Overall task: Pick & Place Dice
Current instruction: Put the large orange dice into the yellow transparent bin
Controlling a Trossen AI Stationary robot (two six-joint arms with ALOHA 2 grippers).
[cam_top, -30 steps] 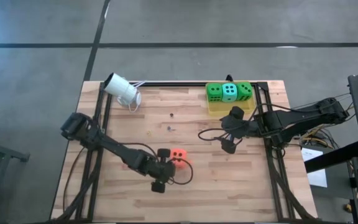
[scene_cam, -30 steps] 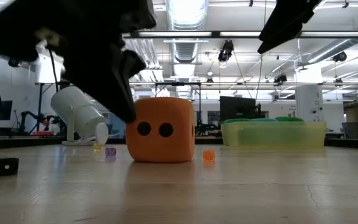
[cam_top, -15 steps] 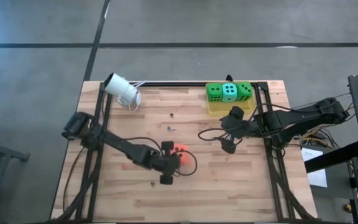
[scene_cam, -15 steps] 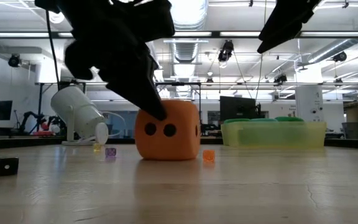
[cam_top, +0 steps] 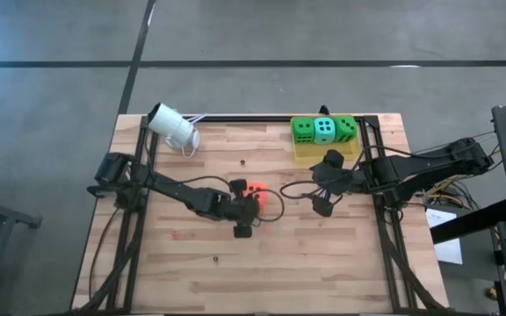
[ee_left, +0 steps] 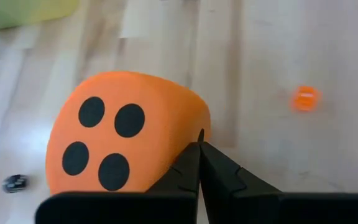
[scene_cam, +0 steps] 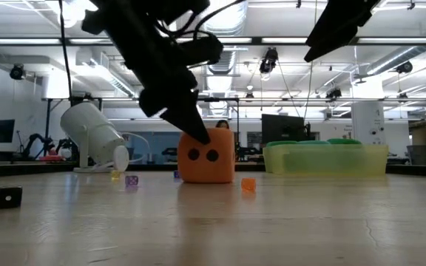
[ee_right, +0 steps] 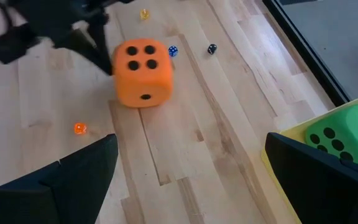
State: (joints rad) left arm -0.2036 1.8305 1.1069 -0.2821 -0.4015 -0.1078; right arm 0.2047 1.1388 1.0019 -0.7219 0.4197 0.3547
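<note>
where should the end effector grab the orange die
Probably across two opposite upright sides of the orange die, coming down from above. It sits flat on the table with its four-dot face up. The shut left end effector is pressed against one side, so take the other pair.

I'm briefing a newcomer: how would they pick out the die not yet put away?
On the wooden table, look near the middle, away from the yellow bin of green and teal dice. The large orange die sits there among tiny dice, the left gripper against it.

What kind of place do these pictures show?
Probably a robotics lab or workshop: a wooden slatted table with mounted arms, bare ceiling ducts and strip lights, and monitors on stands in the room behind.
</note>
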